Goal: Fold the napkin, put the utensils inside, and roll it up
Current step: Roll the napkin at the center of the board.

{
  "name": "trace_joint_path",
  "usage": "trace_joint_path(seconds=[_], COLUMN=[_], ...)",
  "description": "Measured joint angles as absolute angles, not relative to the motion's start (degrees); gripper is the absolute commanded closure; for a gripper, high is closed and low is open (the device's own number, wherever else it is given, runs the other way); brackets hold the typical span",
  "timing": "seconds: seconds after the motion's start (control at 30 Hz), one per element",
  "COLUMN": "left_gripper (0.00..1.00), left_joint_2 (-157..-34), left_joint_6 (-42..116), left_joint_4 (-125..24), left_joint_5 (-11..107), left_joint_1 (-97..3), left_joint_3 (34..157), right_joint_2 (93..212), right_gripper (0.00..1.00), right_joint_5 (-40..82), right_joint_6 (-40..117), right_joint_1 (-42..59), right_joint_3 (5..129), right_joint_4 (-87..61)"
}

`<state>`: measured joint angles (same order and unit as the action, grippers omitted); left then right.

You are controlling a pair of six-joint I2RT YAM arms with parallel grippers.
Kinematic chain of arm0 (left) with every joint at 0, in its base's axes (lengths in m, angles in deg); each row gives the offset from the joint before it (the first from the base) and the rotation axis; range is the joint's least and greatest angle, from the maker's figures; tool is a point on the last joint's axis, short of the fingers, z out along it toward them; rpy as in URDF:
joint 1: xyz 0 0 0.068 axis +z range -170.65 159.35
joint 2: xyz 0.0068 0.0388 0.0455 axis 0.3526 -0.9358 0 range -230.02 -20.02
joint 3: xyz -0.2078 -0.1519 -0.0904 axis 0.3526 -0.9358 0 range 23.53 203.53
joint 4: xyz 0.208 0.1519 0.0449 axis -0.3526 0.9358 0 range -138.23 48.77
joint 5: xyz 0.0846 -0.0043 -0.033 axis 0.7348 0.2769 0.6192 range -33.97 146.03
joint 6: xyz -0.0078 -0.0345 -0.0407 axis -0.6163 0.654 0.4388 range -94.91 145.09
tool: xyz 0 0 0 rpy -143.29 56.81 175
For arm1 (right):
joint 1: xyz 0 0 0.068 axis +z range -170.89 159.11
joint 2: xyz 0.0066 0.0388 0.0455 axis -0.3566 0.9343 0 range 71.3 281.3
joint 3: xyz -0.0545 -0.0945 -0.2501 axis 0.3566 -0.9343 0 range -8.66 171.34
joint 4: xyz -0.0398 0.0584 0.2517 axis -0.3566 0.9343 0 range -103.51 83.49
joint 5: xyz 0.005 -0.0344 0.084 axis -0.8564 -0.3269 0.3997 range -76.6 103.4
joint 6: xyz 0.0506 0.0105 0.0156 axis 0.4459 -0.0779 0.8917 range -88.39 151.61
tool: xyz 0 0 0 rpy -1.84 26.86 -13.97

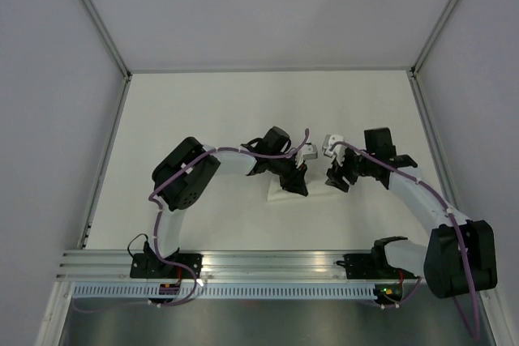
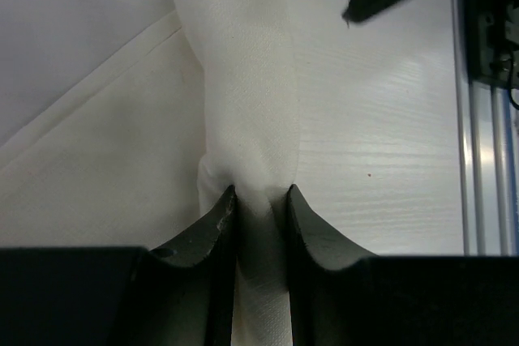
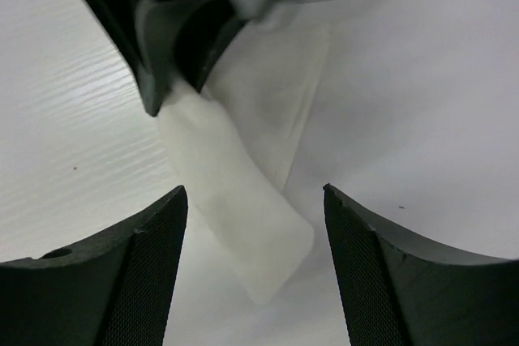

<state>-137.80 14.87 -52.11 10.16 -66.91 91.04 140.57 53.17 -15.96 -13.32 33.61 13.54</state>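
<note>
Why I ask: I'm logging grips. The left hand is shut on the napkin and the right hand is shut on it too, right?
Not quite. The left hand is shut on the napkin, but the right hand is open: the right wrist view shows it spread wide, the napkin's end lying ungripped in the gap.

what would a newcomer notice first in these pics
The left gripper, in the middle of the table, is shut on the white napkin, pinching it into a narrow bunch. Facing it, the right gripper is open, with the napkin's rolled end showing between its fingers. No utensils are in view.
</note>
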Motion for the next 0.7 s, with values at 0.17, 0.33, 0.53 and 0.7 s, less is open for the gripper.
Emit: trace_joint_path(seconds=[0.17, 0.33, 0.53, 0.7], left_gripper=[0.98, 0.98, 0.98, 0.96], left_joint_2=[-140.1, -141.7, -142.4, -142.4], left_joint_6=[16.4, 17.8, 18.9, 19.3], left_joint_4=[-49.5, -47.2, -44.8, -43.7], left_joint_5=[3.1, -1.6, -4.1, -4.5], left_joint_1=[-66.2, -65.9, -65.9, -65.9], left_joint_3=[92.7, 93.8, 94.2, 94.3], right_joint_2=[136.3, 134.9, 135.8, 138.8], right_gripper=[0.25, 0.25, 0.28, 0.38], right_joint_5=[47.8, 43.0, 38.5, 36.9], right_joint_6=[-18.2, -18.1, -17.7, -17.4], right_joint_1=[-3.9, 4.6, 10.2, 12.3], right_joint_3=[24.1, 19.2, 18.3, 17.9], right_joint_4=[9.5, 5.1, -0.1, -2.2])
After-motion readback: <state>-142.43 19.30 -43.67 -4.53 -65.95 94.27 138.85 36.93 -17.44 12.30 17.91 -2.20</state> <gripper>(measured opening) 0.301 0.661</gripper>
